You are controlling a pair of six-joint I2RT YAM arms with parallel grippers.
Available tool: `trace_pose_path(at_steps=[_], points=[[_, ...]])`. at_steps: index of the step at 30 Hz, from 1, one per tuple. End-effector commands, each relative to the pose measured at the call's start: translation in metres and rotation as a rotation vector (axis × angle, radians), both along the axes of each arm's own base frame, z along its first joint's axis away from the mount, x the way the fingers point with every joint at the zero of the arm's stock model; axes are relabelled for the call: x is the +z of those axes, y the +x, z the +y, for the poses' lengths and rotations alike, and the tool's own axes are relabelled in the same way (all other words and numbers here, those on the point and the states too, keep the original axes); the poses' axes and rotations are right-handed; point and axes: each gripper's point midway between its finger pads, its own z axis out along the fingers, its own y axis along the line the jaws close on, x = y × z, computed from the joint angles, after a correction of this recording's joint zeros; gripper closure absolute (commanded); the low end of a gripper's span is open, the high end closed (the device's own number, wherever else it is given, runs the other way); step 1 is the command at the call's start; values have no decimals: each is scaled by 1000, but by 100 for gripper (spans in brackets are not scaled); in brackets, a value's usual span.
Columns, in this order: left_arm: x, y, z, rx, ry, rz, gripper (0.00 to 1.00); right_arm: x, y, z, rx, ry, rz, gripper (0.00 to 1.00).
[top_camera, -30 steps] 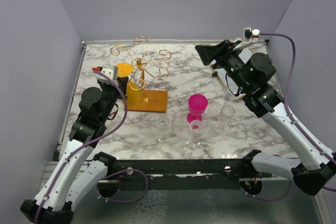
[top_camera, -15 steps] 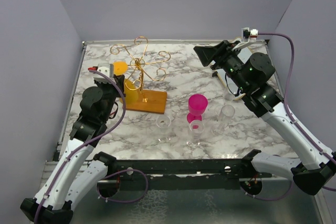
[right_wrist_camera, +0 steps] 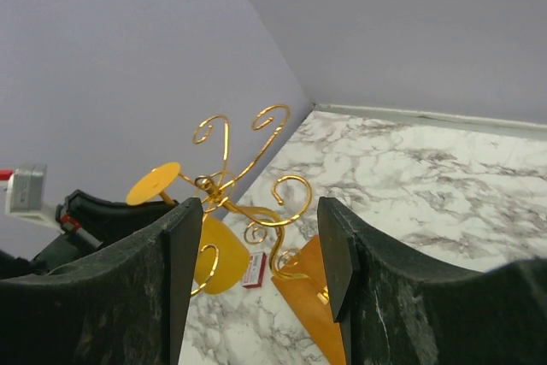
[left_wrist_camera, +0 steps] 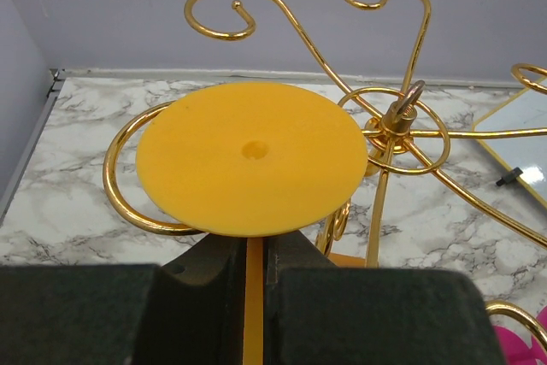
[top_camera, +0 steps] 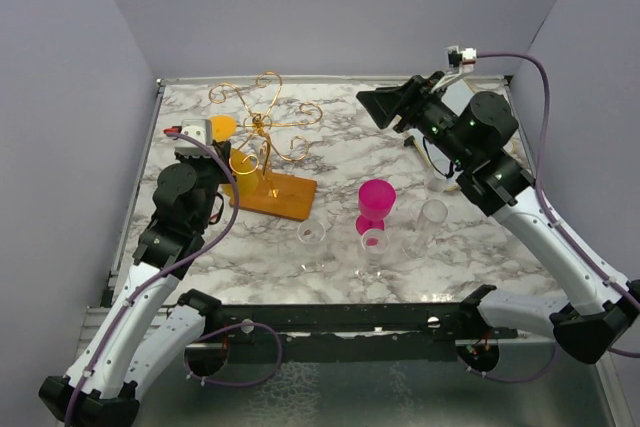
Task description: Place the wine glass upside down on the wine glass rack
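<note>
**Risks**
1. The left jaws (left_wrist_camera: 254, 254) are clamped on the stem of the yellow glass (left_wrist_camera: 252, 158), which is inverted with its foot up. In the left wrist view the foot covers the nearest curl of the rack (left_wrist_camera: 402, 117). It cannot be told whether the stem sits inside that loop. A release before the foot bears on the wire would probably drop the glass bowl-first.
2. The rack is thin wire on a small base, and the base sits skewed to the edges of the worktop (top_camera: 345, 152). A sideways push from the stem against a curl could slide or tip the rack.
3. The right jaws (right_wrist_camera: 261, 258) are spread wide, grip nothing and hang in the air. They are a hazard only if they descend among the spiral arms.

**Position**
- The glass is in the left jaws. Its stem runs between them and its foot lies just past their tips at 12 o'clock in the wrist view.
- In the top view the glass lies at 9 o'clock of the rack's post, touching or just beside a curl. The rack is at 10 o'clock on the worktop.
- The right jaws are at 1 o'clock on the worktop, and the glass is well apart from them, towards 9 o'clock.
</note>
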Motion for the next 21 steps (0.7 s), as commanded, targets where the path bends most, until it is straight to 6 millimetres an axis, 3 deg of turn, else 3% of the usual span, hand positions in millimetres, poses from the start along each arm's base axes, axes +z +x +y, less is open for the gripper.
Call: trace_pose_path(at_steps=[1, 9, 13, 21], points=[[7, -1, 2, 7, 3, -13, 100, 9, -22, 41, 274, -117, -81, 43], [19, -8, 1, -29, 28, -65, 100, -10, -39, 102, 598, -194, 84, 43], [23, -11, -3, -59, 48, -97, 100, -6, -52, 136, 646, -180, 171, 42], [30, -13, -4, -79, 83, -126, 100, -39, -58, 187, 598, -175, 431, 42]])
